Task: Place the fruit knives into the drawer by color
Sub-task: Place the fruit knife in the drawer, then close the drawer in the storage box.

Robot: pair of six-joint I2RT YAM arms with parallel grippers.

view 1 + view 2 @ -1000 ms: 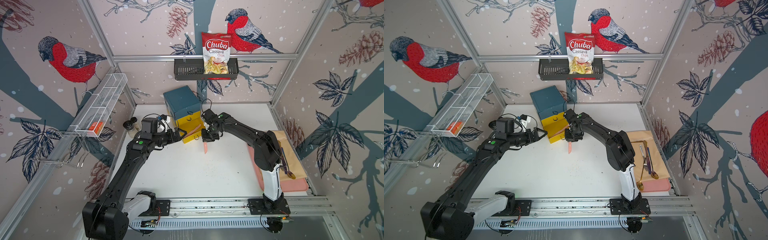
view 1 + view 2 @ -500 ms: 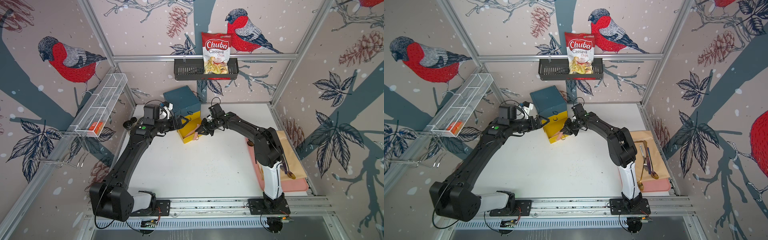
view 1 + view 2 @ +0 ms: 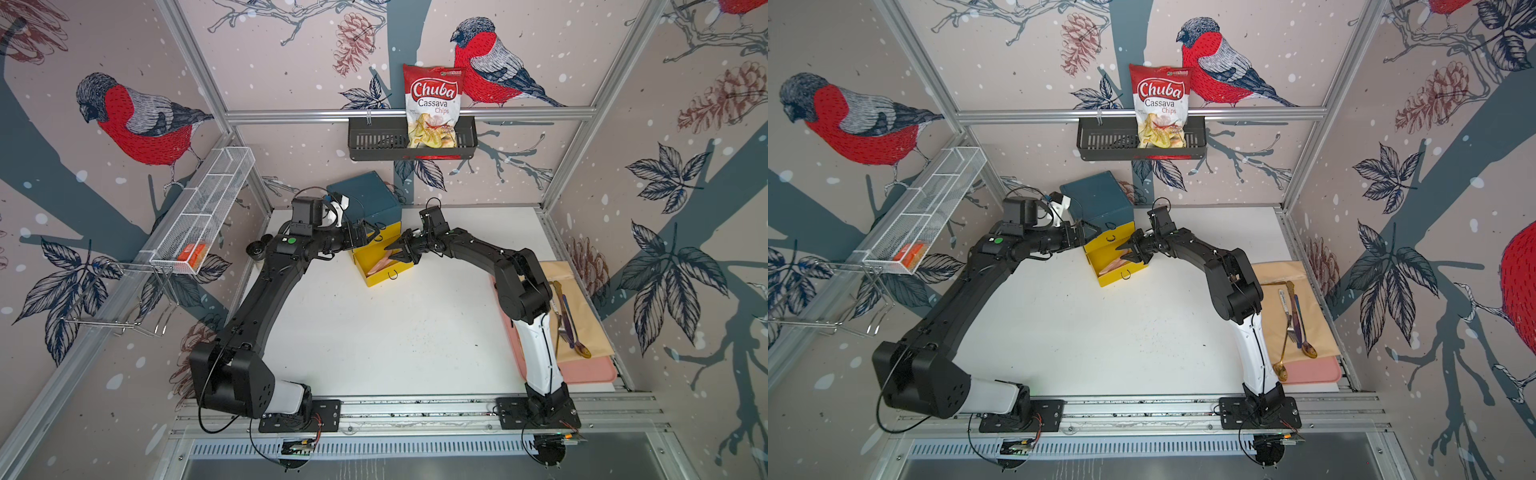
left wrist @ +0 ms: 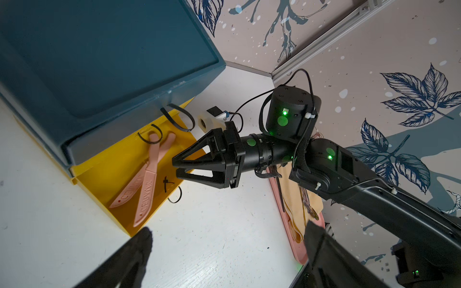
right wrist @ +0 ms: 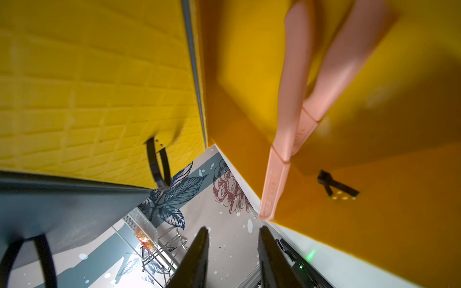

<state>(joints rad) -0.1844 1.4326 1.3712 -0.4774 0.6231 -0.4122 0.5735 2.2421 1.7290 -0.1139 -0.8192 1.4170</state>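
Note:
The drawer chest (image 3: 361, 195) (image 3: 1096, 199) is dark teal, and its bottom yellow drawer (image 3: 401, 272) (image 3: 1133, 272) (image 4: 107, 179) is pulled out. Two salmon-pink fruit knives (image 3: 380, 266) (image 3: 1113, 266) (image 4: 147, 179) (image 5: 291, 112) lie crossed inside it. My right gripper (image 3: 390, 253) (image 3: 1125, 252) (image 4: 174, 165) (image 5: 233, 230) hovers just over the drawer's right side, open, with nothing between its fingers. My left gripper (image 3: 374, 237) (image 3: 1090, 235) (image 4: 227, 239) stands wide open and empty at the chest's front left corner.
The shut yellow drawer above has a black ring pull (image 5: 159, 164). Gold and dark cutlery (image 3: 569, 316) lies on a tan cloth over a pink tray (image 3: 590, 370) at the right. A black wall basket (image 3: 374, 143) holds a chips bag (image 3: 432, 108). A white wire shelf (image 3: 208, 208) hangs on the left wall.
My right gripper carried a pink knife from in front of the drawer to above it and opened. The knife now lies in the drawer beside the other pink one. My left arm drew back toward the chest.

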